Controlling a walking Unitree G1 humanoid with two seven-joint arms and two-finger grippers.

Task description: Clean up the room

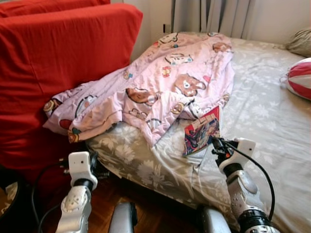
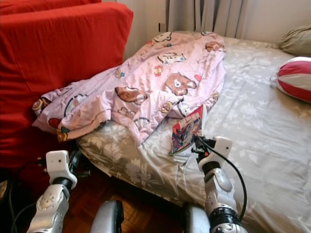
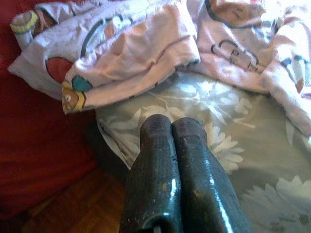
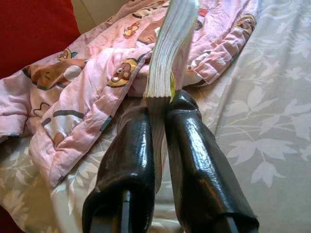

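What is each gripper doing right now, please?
Left gripper: closed, holding nothing, above the bed's edge.
Right gripper: closed on a comic book, held upright above the bed.

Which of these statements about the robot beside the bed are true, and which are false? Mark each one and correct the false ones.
1. The right gripper is shut on a comic book. True.
2. The left gripper is open wide. False: its fingers are pressed together, holding nothing.
3. The pink blanket lies partly on the bed. True.
4. The armchair is blue. False: it is red.
5. A striped ball lies on the floor. False: it rests on the bed.
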